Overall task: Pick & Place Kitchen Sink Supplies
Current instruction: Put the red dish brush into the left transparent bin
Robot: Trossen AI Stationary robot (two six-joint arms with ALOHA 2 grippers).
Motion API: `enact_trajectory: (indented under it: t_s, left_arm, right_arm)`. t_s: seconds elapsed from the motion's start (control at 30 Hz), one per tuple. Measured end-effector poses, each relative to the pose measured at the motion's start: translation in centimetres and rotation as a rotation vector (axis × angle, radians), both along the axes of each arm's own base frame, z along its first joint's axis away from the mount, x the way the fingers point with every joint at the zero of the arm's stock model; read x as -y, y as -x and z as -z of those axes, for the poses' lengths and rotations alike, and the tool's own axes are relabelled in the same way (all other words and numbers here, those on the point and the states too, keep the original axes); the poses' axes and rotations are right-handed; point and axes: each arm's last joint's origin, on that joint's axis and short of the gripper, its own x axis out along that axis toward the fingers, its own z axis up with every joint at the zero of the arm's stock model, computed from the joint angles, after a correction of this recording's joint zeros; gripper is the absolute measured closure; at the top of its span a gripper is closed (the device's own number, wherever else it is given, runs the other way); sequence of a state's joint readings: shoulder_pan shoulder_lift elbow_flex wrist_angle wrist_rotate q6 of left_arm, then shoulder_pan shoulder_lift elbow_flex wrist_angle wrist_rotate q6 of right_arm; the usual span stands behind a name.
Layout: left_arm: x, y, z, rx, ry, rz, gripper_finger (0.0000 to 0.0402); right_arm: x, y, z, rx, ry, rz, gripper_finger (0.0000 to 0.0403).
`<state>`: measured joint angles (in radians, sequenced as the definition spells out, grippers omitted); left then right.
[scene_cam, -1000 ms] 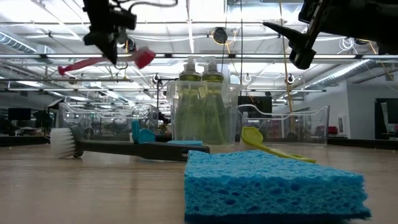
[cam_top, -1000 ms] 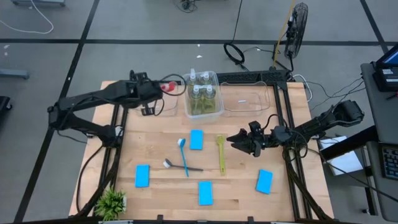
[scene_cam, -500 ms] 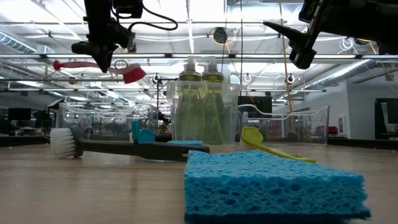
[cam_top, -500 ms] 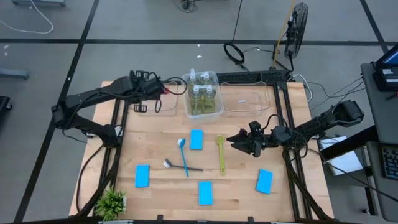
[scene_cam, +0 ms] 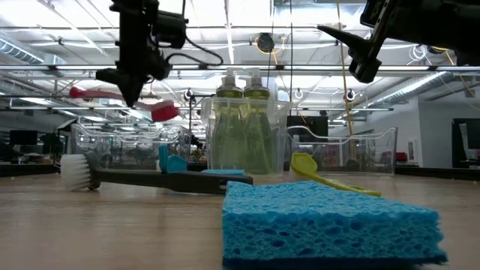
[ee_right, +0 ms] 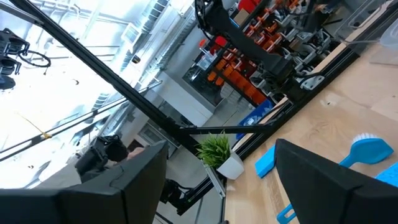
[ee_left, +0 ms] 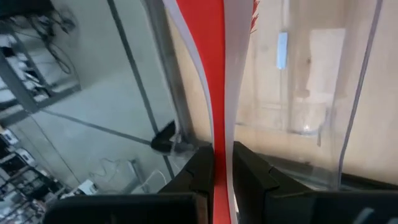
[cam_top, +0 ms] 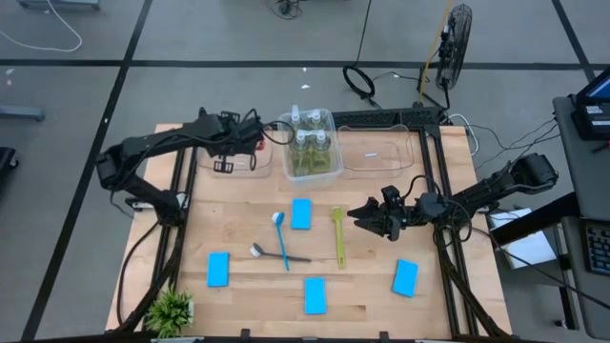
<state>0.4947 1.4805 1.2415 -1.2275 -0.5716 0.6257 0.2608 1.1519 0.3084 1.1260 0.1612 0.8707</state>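
My left gripper (cam_top: 232, 148) is shut on a red brush (scene_cam: 154, 110), held in the air over the far-left clear bin (cam_top: 250, 164). My right gripper (cam_top: 366, 217) hangs open above the table, right of the yellow-green brush (cam_top: 338, 236), with nothing between its fingers. A blue brush (cam_top: 281, 238) and a grey brush (cam_top: 276, 254) lie crossed at mid-table. Several blue sponges lie flat around them, one of them (cam_top: 301, 213) close by. Bottles of yellow-green liquid (cam_top: 310, 148) stand in the middle bin. My left gripper pinches the red brush's handle (ee_left: 217, 134) between its two fingers, about halfway along its length. The fingers come from above, slanting down, and lie across the handle. The brush is lifted clear, tilted with its bristle head (scene_cam: 165, 112) lower than the handle's free end (scene_cam: 75, 92).
A clear bin (cam_top: 374, 152) with nothing in it stands far right of the bottle bin. A small green plant (cam_top: 170, 310) sits at the near left corner. A black metal frame (cam_top: 434, 191) borders the table's sides.
My left gripper has come down and a little toward the table's right, over the far-left bin, rolling as it went. The red brush has sunk with it and tipped: its head was higher than the handle end and is now lower.
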Motion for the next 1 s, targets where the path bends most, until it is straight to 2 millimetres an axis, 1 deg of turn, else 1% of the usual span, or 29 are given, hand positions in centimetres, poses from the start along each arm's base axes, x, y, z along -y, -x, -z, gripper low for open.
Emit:
enact_trajectory:
  t_s: [0.23,0.47,0.7,0.9,1.0]
  left_arm:
    - [-1.0,-0.2,1.1,-0.021,0.044,-0.036,0.0366]
    - [-1.4,0.1,1.1,0.032,0.088,-0.088,0.0366]
    - [-1.3,0.0,1.2,0.054,0.121,-0.088,0.0359]
    - [-1.4,0.1,1.2,0.055,0.123,-0.098,0.0366]
    - [-1.5,0.2,1.2,0.07,0.144,-0.106,0.0351]
  right_arm:
    - [0.0,0.0,0.0,0.0,-0.006,-0.002,0.0124]
    - [0.0,0.0,-0.1,0.006,-0.008,-0.002,0.0124]
    - [0.0,0.0,-0.1,0.007,-0.009,-0.003,0.0124]
    - [0.0,0.0,-0.2,0.015,-0.011,-0.003,0.0124]
    - [0.0,0.0,-0.1,0.014,-0.011,-0.003,0.0124]
